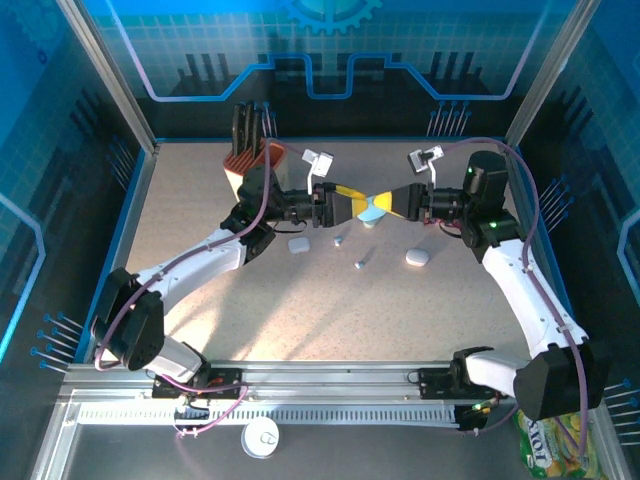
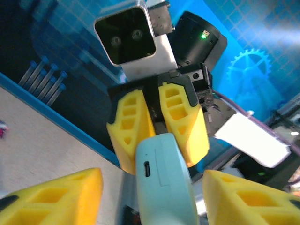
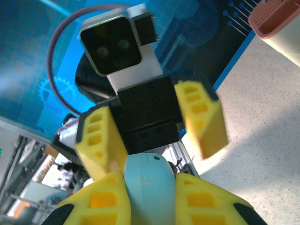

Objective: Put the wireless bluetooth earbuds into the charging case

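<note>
Scene: Two robot arms are meeting nose to nose above the table, with a pale blue charging case hanging in the air between them.
Right gripper: It is clamping the case by its two broad faces, its yellow pads pressing in from either side.
Left gripper: Its fingers are standing spread wide on either side of the case and gripping nothing.
Earbuds: Two tiny pale buds are lying loose on the table near the arms' meeting point, the second slightly nearer the bases. Both are lying between two white pebble-shaped cases.
Case lid: It is appearing shut in the wrist views.
Handling: The case is looking light, hard-shelled and glossy, so probably slippery. The flat faces are the likely place to hold it, clear of the lid seam and the charging port. The buds are likely featherlight and easy to flick away, and probably call for a gentle pinch.
Writing: No brand is showing on the case. A green packet at the near right corner is carrying lettering too cut off to read.
</note>
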`<state>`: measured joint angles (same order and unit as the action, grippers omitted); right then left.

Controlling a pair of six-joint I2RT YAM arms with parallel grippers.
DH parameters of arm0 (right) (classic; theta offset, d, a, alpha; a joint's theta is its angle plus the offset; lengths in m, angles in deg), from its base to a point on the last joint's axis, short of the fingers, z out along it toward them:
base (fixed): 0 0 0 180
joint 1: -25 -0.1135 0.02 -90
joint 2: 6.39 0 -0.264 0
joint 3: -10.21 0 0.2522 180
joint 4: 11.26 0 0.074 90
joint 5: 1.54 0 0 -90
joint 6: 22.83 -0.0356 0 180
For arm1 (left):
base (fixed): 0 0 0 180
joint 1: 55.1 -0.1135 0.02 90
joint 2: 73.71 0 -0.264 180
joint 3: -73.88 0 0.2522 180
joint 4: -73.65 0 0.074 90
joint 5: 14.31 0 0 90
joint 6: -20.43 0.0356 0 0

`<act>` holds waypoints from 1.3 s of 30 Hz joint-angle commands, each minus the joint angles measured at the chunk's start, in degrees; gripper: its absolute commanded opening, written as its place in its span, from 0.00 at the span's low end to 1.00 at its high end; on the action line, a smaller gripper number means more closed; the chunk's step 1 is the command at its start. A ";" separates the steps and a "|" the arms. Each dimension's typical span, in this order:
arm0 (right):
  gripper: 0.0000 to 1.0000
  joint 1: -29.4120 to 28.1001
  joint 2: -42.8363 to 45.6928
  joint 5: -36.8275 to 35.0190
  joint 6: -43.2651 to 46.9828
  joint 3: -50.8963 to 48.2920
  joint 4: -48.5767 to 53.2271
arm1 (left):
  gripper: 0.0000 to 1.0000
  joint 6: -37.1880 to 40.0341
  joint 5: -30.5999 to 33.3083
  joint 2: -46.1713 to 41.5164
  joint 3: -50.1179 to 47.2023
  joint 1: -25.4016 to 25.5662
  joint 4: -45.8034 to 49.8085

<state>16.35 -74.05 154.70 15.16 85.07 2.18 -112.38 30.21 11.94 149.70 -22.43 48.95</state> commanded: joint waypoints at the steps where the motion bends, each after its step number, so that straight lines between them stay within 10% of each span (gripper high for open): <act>1: 0.14 0.91 1.05 -3.59 -10.38 -0.42 -4.16 | 0.78 6.89 7.04 -2.44 -2.40 -0.46 -5.97; 6: 0.15 2.49 0.52 -6.85 -22.87 -2.01 -7.43 | 0.99 24.83 9.12 -6.41 -6.29 1.10 -7.38; 14: 0.14 2.92 -0.56 -6.08 -41.14 -6.75 -26.10 | 0.92 44.96 13.72 -7.50 -11.26 4.10 -8.44; 39: 0.13 -2.52 0.51 -8.08 -37.84 -7.47 -18.76 | 0.57 42.63 16.37 -0.08 -7.76 5.24 -12.89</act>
<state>14.54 -74.42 146.98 -24.32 78.16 -17.86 -69.58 45.75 11.09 139.69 -17.45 37.79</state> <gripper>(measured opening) 0.185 0.572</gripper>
